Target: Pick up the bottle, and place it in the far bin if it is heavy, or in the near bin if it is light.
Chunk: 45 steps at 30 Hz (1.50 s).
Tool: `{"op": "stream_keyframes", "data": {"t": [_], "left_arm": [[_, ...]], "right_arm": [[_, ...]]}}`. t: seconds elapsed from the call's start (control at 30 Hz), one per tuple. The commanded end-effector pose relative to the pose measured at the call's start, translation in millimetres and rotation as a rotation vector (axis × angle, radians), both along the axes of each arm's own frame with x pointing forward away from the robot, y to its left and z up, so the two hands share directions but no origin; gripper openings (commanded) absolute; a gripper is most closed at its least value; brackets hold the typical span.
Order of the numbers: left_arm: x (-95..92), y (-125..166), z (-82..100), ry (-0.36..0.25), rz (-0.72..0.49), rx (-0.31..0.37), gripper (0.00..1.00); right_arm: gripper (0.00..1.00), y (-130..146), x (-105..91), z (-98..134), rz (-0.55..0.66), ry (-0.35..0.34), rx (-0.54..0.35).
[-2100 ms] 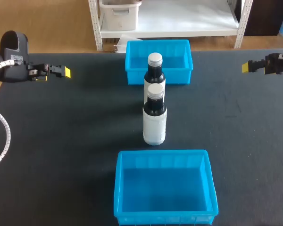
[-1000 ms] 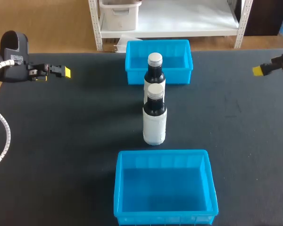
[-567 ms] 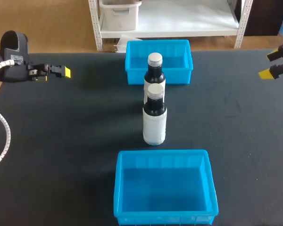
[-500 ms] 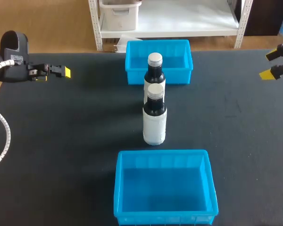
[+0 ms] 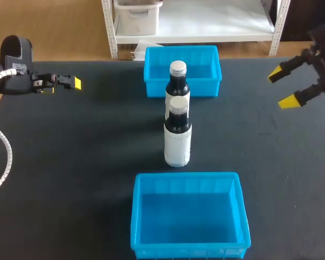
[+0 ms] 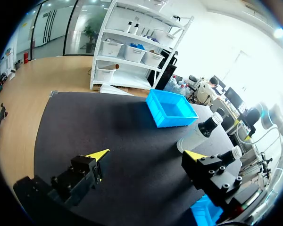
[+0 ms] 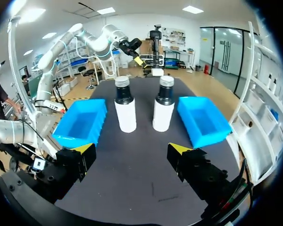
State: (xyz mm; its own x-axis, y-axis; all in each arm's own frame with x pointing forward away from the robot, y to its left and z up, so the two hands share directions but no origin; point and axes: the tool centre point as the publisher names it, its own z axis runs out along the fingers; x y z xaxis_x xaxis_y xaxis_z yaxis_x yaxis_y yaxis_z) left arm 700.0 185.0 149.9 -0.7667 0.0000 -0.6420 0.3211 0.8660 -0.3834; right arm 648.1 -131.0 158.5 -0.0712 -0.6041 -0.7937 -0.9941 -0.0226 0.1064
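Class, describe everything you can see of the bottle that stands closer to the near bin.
The nearer bottle stands upright on the black table, just beyond the far wall of the near bin. Its body is wrapped in a white sleeve, its shoulders and neck look dark and glossy, and a silvery screw cap closes it. The right wrist view shows a gap between it and the other bottle. Nothing but the table touches it.
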Motion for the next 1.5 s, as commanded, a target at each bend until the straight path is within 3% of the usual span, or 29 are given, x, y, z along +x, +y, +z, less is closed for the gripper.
{"op": "stream_keyframes", "data": {"t": [0.03,0.27,0.6,0.83,1.5], "left_arm": [[0.0,-0.1,0.0,0.000,0.000,0.000,1.00],[0.0,-0.1,0.0,0.000,0.000,0.000,1.00],[0.0,-0.1,0.0,0.000,0.000,0.000,1.00],[0.0,-0.1,0.0,0.000,0.000,0.000,1.00],[0.0,-0.1,0.0,0.000,0.000,0.000,1.00]], "right_arm": [[1.00,21.8,-3.4,-7.8,-0.018,0.017,-0.009],[1.00,54.5,-18.5,-14.5,-0.111,0.014,0.011],[1.00,102.7,-20.2,-22.2,-0.093,0.009,0.034],[1.00,133.5,-22.3,-28.3,-0.097,0.004,0.004],[1.00,184.2,-32.0,-30.6,-0.065,0.012,-0.014]]}}
